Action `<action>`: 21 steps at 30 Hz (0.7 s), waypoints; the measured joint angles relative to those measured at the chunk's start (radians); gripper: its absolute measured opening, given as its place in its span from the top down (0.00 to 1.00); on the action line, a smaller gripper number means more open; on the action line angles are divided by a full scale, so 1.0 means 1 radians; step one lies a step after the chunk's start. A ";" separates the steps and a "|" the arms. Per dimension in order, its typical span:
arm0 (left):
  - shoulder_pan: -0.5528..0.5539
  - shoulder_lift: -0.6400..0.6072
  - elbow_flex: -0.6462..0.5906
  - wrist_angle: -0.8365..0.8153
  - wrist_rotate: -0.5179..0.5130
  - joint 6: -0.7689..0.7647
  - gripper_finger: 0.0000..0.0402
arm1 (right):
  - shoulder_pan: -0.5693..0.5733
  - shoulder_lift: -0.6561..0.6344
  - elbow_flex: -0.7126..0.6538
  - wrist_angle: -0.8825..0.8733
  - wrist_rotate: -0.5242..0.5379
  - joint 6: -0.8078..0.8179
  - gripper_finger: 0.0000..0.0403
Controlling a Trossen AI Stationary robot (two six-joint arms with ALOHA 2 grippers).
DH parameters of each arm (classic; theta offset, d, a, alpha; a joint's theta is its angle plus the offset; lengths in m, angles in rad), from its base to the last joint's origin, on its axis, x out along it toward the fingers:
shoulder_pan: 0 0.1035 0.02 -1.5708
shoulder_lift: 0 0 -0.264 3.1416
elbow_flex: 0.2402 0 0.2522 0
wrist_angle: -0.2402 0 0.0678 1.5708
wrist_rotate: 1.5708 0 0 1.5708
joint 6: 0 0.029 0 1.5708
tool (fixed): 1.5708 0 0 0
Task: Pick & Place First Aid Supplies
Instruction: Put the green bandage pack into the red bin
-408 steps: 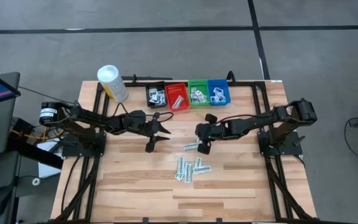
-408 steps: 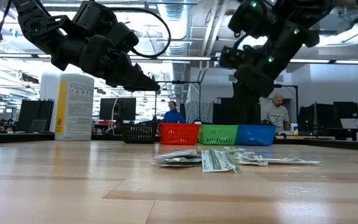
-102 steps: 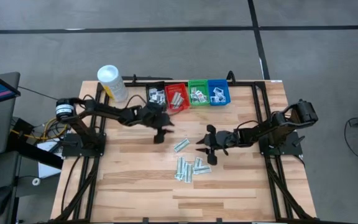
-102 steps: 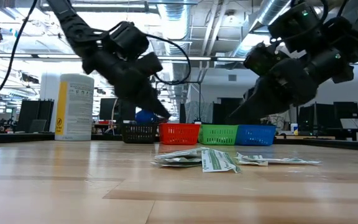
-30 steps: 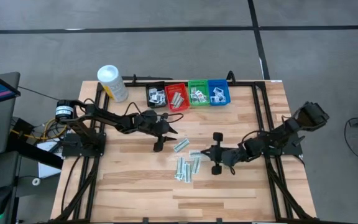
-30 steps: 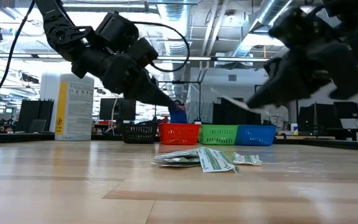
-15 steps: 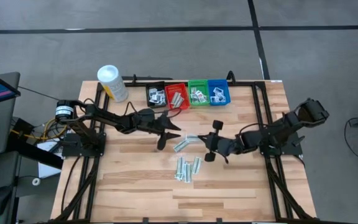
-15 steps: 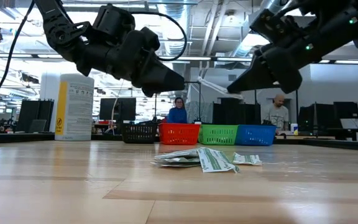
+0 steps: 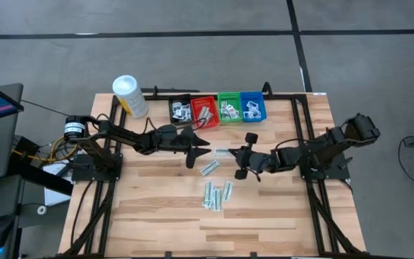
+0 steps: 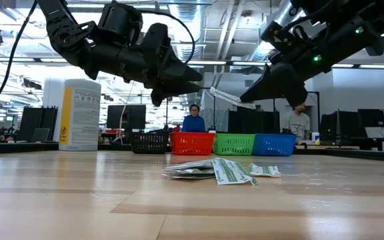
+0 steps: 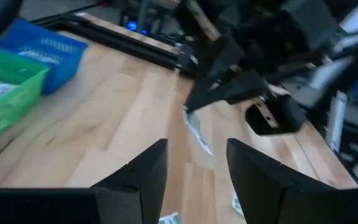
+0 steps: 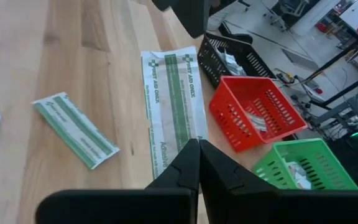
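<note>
1. A pale-green wrapped strip [image 12: 171, 106] was held pinched at one end by the right gripper [image 9: 237, 153], its fingers closed on it, in the air above the middle of the table [image 9: 149, 208].
2. The left gripper [image 9: 201, 150] was stationed just beside the strip's free end, with its fingers spread apart and nothing between them; a hand-over between the arms appeared to be the step in hand.
3. In the low view the strip [image 10: 227, 97] was seen tilted, its free end pointed toward the left gripper [image 10: 195, 75].
4. For a sound transfer, the open fingers would best be brought around the free end so that it lies flat between them, clear of the right fingertips.
5. The right grip would best be kept until the left fingers have closed; the thin paper could otherwise be dropped or creased.
6. The other strips lay on the table: one loose strip [image 9: 209, 168] just below the grippers and a small pile [image 9: 217, 195] nearer the front edge.
7. The red bin [image 9: 204, 111], already holding similar strips, was judged the likely destination, near the left arm.
</note>
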 joint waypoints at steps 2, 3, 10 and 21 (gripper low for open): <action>0.000 0.000 0.000 0.000 -0.032 -0.037 0.59 | -0.005 0.000 0.000 0.009 0.000 -0.014 1.00; 0.000 0.000 0.000 0.001 -0.043 -0.056 0.59 | -0.009 0.000 0.000 0.017 0.000 -0.024 1.00; -0.003 0.000 0.000 0.022 -0.058 -0.101 0.59 | -0.024 0.000 0.001 0.087 0.004 -0.114 1.00; -0.003 0.000 0.000 0.056 -0.058 -0.113 0.59 | -0.081 -0.001 0.001 0.127 -0.001 -0.163 1.00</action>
